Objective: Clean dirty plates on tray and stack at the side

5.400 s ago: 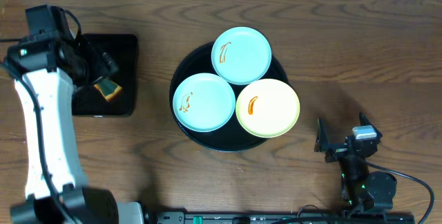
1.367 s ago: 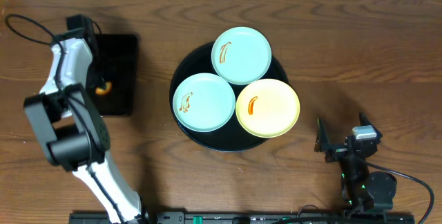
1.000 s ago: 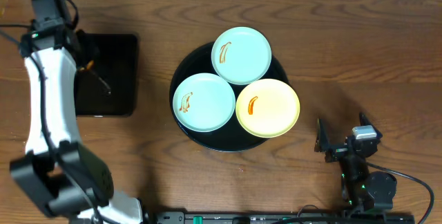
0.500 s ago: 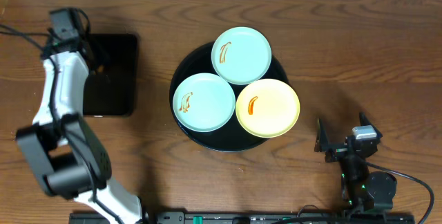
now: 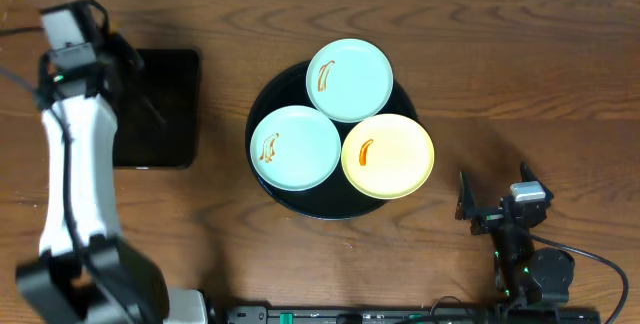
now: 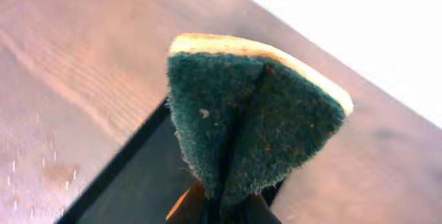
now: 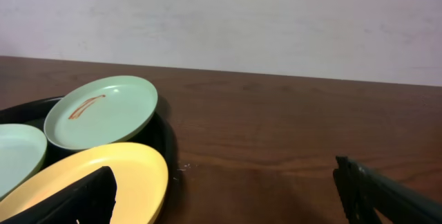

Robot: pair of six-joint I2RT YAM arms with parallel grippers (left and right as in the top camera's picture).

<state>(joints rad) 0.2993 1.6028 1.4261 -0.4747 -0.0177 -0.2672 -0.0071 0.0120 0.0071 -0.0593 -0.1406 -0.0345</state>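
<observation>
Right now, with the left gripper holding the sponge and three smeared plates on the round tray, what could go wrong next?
1. The left gripper pinches the folded sponge only at its lower edge; hard wiping might pull it loose.
2. The yellow plate and upper mint plate reach past the tray's rim, so pressure could tip them.
3. The right gripper sits open, away from the tray, steadying nothing.

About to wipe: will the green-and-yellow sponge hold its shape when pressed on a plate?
Probably not: the green-and-yellow sponge folds sharply where the left pincer pinches it, so it likely squashes. Its coarse green face should grip, not slide.
</observation>
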